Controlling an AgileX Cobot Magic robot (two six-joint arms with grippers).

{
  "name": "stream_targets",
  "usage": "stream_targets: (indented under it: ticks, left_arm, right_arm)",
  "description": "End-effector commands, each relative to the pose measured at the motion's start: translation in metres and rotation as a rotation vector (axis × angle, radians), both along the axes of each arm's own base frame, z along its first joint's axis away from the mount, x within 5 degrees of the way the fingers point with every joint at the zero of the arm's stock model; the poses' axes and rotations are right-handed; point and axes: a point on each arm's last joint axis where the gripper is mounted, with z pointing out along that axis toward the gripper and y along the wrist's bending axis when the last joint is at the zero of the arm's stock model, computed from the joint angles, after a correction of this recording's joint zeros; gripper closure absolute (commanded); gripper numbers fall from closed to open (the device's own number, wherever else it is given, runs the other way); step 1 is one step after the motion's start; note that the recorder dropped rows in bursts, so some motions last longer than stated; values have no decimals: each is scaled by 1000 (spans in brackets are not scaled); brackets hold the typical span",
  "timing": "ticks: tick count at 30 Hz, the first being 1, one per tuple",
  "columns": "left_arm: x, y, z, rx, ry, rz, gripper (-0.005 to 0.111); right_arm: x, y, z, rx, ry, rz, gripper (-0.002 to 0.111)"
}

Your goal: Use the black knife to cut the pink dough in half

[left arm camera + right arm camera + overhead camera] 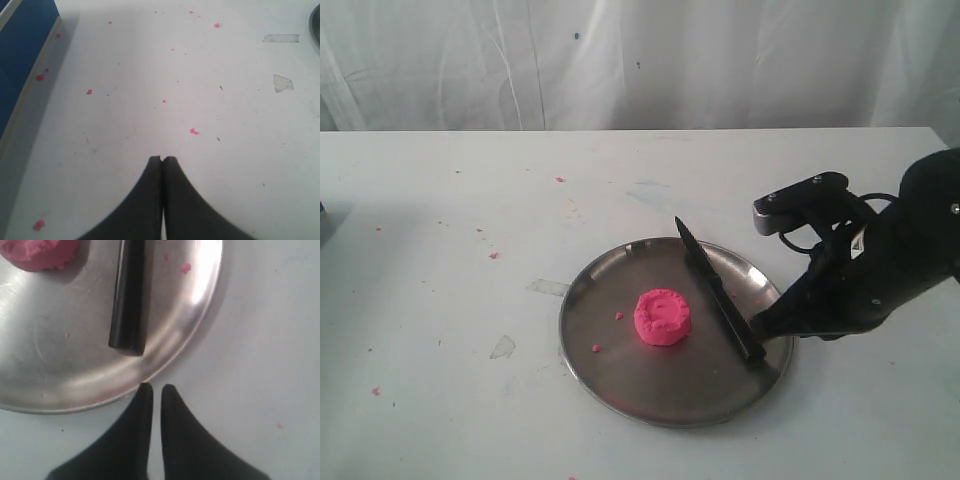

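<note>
The pink dough is a round puck near the middle of the round steel plate. To its right the black knife lies across the plate, with nothing holding it. Its handle is near the front right rim and its tip reaches past the far rim. My right gripper hovers just outside the rim by the handle end, its fingers a narrow gap apart and empty. My left gripper is shut and empty over bare table; the exterior view does not show it.
Tiny pink crumbs are scattered on the white table and plate. Two scraps of clear tape lie left of the plate. A blue box stands near my left gripper. A white curtain backs the table.
</note>
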Motion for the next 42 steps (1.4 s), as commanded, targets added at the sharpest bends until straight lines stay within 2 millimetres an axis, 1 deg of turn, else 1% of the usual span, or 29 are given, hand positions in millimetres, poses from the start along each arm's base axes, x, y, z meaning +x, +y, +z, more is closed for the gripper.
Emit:
stream_targets:
  ticks: [1,5,7,9,13,19,29,32,38,40,42]
  left_arm:
    - [-1,0,-3,-4,19,3,107]
    - [-1,0,-3,-4,19,3,107]
    - [-1,0,-3,-4,19,3,107]
    - [-1,0,-3,-4,19,3,107]
    - [-1,0,-3,-4,19,3,107]
    - [-1,0,-3,-4,19,3,107]
    - [-1,0,-3,-4,19,3,107]
    - [-1,0,-3,-4,19,3,107]
    - [-1,0,-3,-4,19,3,107]
    - [-1,0,-3,-4,19,3,107]
    - [-1,0,-3,-4,19,3,107]
  right_arm:
    - [13,8,3,-6,23,56,84]
    - [27,13,10,-2,13,58,67]
    - [33,16,10,3,0,57,61]
    - [38,18,5,5,-8,56,58]
    - [50,23,-13,3,7,49,58]
    - [63,31,-26,50,34,8,58]
    - [68,34,-55,34,95,-5,58]
    - [69,35,-60,31,107,-7,58]
    - [69,35,-65,28,120,-10,59]
    - [69,35,-67,25,127,-11,61]
    - [69,35,-71,21,138,-11,66]
